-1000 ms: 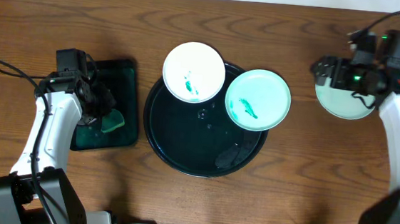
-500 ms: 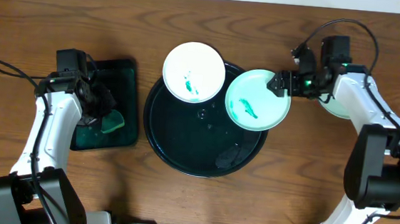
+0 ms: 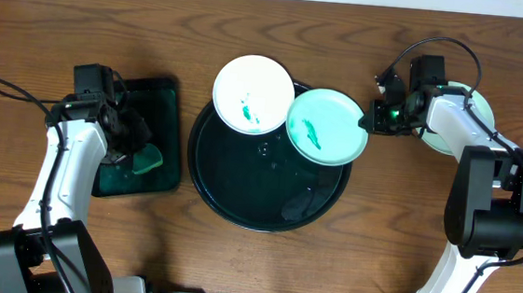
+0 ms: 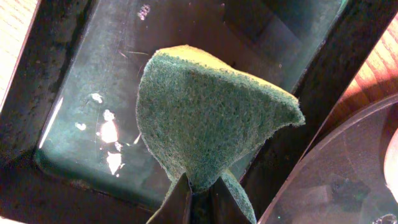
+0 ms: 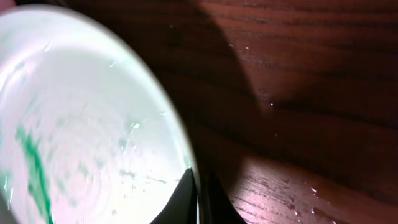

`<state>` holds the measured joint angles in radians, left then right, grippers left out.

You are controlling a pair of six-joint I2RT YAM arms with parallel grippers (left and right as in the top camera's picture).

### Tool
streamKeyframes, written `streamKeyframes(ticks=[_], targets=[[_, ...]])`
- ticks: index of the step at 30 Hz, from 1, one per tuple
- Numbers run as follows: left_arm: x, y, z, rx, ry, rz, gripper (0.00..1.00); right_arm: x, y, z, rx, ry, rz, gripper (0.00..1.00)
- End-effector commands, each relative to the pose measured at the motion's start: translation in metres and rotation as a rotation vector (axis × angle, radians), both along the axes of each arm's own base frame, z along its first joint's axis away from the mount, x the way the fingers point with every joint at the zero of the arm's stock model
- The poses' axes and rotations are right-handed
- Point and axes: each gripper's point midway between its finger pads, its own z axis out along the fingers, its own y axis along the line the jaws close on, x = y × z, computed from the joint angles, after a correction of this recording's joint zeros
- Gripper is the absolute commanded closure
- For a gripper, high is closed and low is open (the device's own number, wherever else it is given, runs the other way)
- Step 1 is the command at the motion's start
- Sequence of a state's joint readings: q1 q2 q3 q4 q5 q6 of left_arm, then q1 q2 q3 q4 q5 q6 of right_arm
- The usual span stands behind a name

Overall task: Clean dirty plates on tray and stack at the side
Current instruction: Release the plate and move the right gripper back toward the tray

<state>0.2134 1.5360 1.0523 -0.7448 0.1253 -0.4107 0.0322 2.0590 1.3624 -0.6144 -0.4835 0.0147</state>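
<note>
The large round black tray (image 3: 263, 189) sits mid-table. A white plate (image 3: 254, 93) with teal smears rests on its upper-left rim. On the tray's upper right is a mint-green plate (image 3: 327, 125) (image 5: 81, 124) with a teal smear, and my right gripper (image 3: 370, 119) (image 5: 200, 202) is shut on its right rim. Another mint-green plate (image 3: 474, 100) lies on the table at the far right, partly hidden under my right arm. My left gripper (image 3: 138, 148) (image 4: 200, 202) is shut on a green sponge (image 4: 211, 118) (image 3: 148, 160) above a rectangular black tray (image 3: 158, 96).
The rectangular black tray (image 4: 81, 93) holds a thin film of water with bright glints. Droplets dot the wood (image 5: 298, 124) to the right of the gripped plate. A dark smudge (image 3: 296, 205) shows on the round tray's lower right. A cable (image 3: 13, 90) loops at the far left.
My right gripper swung left from the far-right plate to the smeared mint-green plate and shut on its rim. That plate has shifted slightly left and up. The left arm has not moved.
</note>
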Motion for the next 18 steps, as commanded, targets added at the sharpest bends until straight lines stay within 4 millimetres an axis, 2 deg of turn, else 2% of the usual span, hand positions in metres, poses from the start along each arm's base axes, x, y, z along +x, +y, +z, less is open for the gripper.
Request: streamKeyframes(ticks=[1, 6, 11, 15, 18], targets=[[-0.001, 0.0, 0.001, 0.006, -0.001, -0.015, 0.93, -0.003, 0.004, 0.004, -0.01, 0.004, 0.005, 0.99], [-0.001, 0.0, 0.001, 0.006, -0.001, -0.015, 0.93, -0.003, 0.004, 0.021, -0.016, -0.03, 0.02, 0.99], [-0.001, 0.0, 0.001, 0.006, 0.0, -0.015, 0.93, -0.004, 0.003, 0.06, -0.076, -0.124, 0.051, 0.99], [-0.001, 0.0, 0.001, 0.006, 0.0, -0.015, 0.93, -0.019, 0.017, 0.093, -0.093, -0.175, 0.107, 0.99], [-0.001, -0.001, 0.001, 0.006, -0.001, -0.02, 0.93, -0.037, 0.032, 0.103, -0.112, -0.162, 0.15, 0.99]])
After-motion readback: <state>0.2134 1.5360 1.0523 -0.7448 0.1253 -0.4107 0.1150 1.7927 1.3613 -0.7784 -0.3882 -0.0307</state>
